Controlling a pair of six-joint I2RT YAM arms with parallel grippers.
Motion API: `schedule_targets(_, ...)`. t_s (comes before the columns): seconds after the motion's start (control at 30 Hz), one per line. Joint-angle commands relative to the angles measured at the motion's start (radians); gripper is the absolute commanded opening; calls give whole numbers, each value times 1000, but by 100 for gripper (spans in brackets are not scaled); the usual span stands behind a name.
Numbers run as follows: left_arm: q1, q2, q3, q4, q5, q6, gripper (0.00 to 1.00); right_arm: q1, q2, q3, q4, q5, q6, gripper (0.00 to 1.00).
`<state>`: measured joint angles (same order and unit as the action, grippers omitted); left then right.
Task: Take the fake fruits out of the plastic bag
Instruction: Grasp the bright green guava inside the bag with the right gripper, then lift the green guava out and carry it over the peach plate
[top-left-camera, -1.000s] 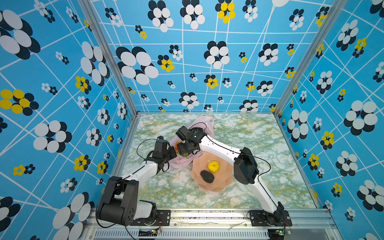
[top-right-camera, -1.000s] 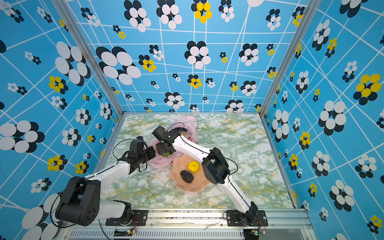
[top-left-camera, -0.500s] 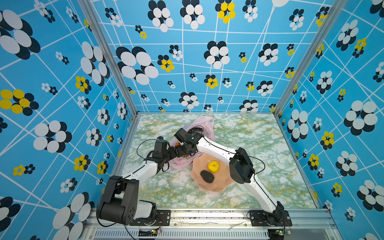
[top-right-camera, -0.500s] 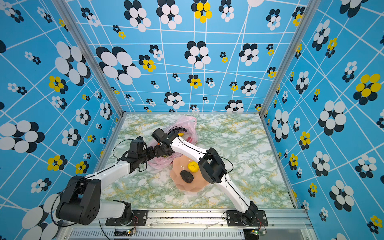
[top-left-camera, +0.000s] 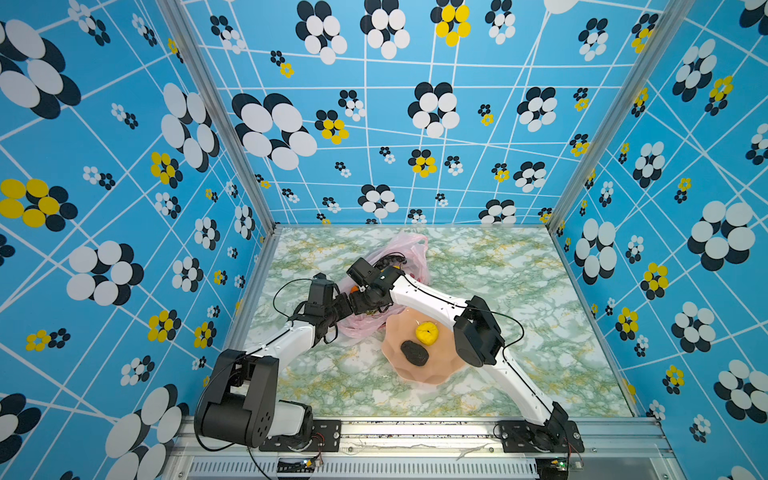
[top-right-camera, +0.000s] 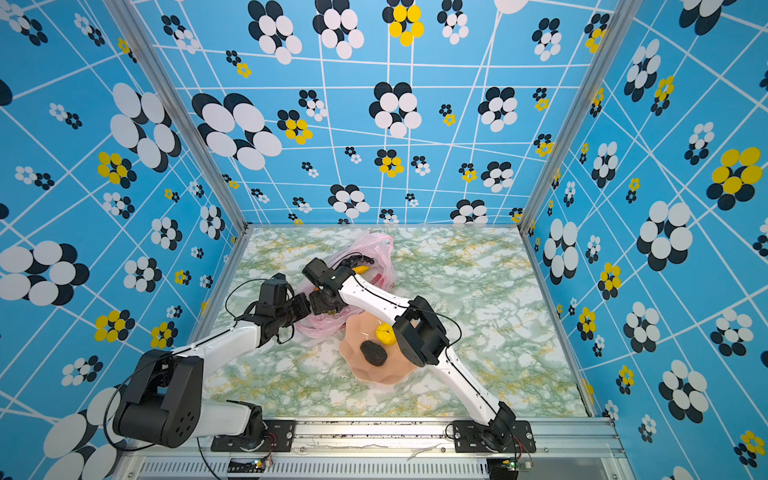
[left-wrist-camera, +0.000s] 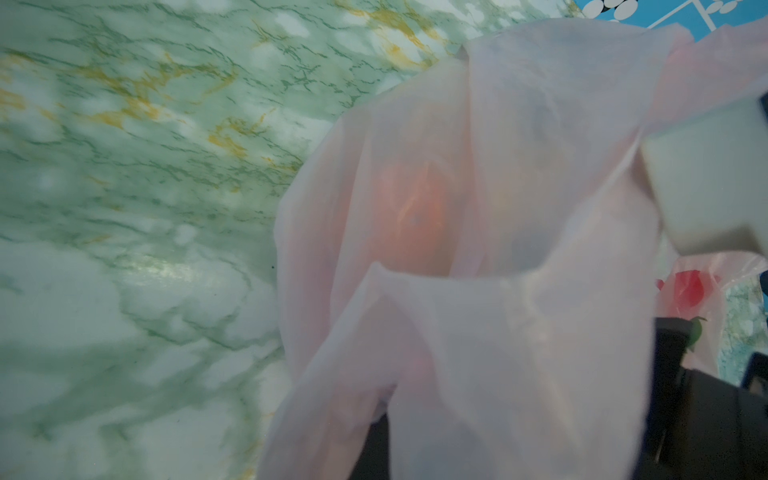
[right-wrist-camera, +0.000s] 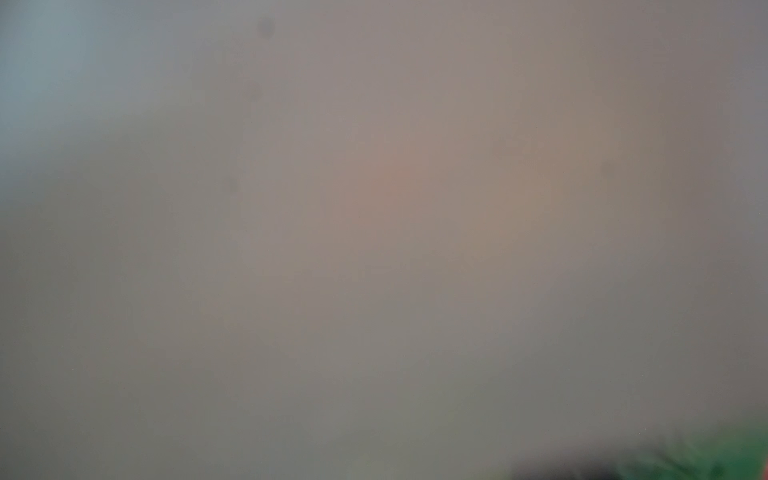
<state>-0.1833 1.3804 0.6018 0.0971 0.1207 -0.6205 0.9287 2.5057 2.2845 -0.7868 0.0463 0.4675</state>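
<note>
The pink plastic bag (top-left-camera: 409, 259) lies crumpled mid-table, its near edge lifted. My left gripper (top-left-camera: 347, 306) is shut on that edge; in the left wrist view the bag (left-wrist-camera: 498, 332) drapes over the jaws. My right gripper (top-left-camera: 362, 300) reaches into the bag's mouth right beside the left one; its fingers are hidden and the right wrist view is fogged by plastic. A small orange (left-wrist-camera: 419, 216) shows through the film. A dark grape bunch (top-right-camera: 359, 260) and a banana tip (top-right-camera: 360, 270) lie inside the bag.
A peach scalloped bowl (top-left-camera: 432, 376) stands just right of the bag under the right forearm. It holds a yellow ribbed fruit (top-left-camera: 427, 332) and a dark avocado (top-left-camera: 414, 353). Metal frame posts and patterned blue walls enclose the marbled table (top-left-camera: 519, 270).
The right arm has pushed slightly further left into the bag, closer to the left gripper. The left gripper keeps its hold on the bag's edge.
</note>
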Motion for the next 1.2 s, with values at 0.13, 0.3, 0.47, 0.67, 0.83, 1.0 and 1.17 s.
schedule_targets(0.13, 8, 17, -8, -8, 9, 5, 0, -5, -12, 21, -52, 57, -40, 64)
schedule_targets(0.3, 8, 23, -3, -7, 16, 8, 0, -10, -36, 18, -54, 66, -55, 61)
schedule_targets(0.47, 8, 25, 0, -11, 17, 12, 0, -12, -85, 8, -65, 54, -89, 60)
schedule_targets(0.67, 8, 31, 3, -7, 26, 14, 0, -11, -201, -56, -47, 43, -117, 60)
schedule_targets(0.83, 7, 31, 3, -5, 27, 17, 0, -12, -290, -124, -34, 41, -127, 60)
schedule_targets(1.0, 7, 25, 1, -2, 27, 20, 0, -9, -394, -211, -21, 44, -133, 60)
schedule_targets(1.17, 7, 20, -1, 1, 28, 20, 0, -4, -504, -323, -15, 50, -130, 60)
